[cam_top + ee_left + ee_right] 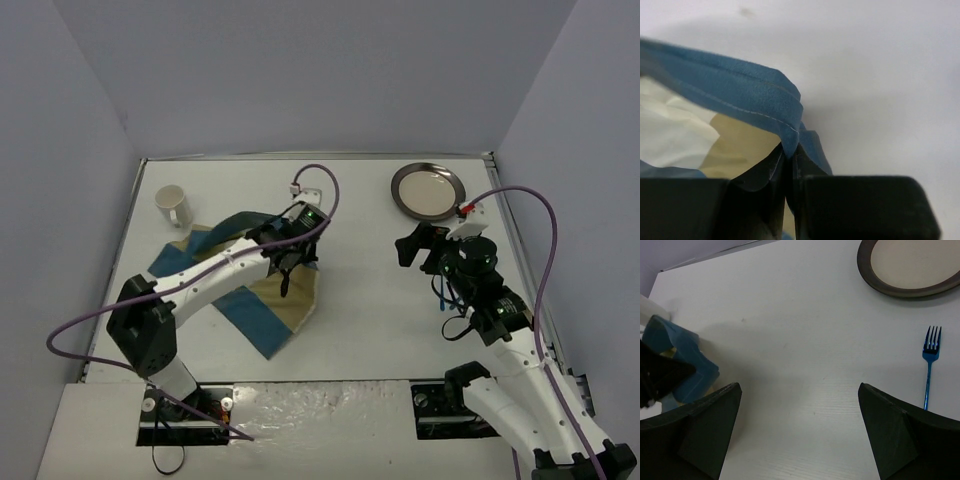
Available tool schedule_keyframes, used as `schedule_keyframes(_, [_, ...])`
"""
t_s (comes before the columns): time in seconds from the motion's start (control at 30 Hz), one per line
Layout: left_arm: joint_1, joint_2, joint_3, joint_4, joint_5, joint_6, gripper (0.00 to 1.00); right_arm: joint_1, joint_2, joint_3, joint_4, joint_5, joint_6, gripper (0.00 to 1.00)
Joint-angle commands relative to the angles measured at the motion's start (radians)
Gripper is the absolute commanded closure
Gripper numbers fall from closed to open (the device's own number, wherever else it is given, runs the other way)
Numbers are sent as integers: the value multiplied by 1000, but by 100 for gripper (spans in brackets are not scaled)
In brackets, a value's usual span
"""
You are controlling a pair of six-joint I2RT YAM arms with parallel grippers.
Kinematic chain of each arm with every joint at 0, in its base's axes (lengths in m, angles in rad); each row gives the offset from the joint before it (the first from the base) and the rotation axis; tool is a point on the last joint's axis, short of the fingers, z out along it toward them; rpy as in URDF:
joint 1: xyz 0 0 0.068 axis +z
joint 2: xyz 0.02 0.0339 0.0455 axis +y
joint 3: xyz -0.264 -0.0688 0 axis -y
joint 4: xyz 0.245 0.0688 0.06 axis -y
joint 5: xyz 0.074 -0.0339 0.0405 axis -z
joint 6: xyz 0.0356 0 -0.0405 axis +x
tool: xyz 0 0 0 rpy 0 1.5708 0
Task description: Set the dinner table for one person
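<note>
White dinner table (370, 322), pale lilac walls (300, 70).

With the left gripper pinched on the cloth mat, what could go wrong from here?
1. The left gripper holds only the folded blue hem of the mat, so the cloth may slip out when pulled.
2. The mat lies crumpled, with its far corner near the mug. Dragging could bunch it more or nudge the mug.
</note>
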Motion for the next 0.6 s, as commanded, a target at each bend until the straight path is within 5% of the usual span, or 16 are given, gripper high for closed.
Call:
schedule_keyframes(0.0, [-119,-35,-48,-72,5,-40,76,6,63,3,65,-39,-8,0])
schedule_keyframes(0.27, [-174,-159,-112,-57,-65,-81,15,24,220,-42,63,-53,1,0])
schedule_keyframes(0.57, [36,-411,-372,-5,-113,-159,11,173,424,-23,127,29,-6,0])
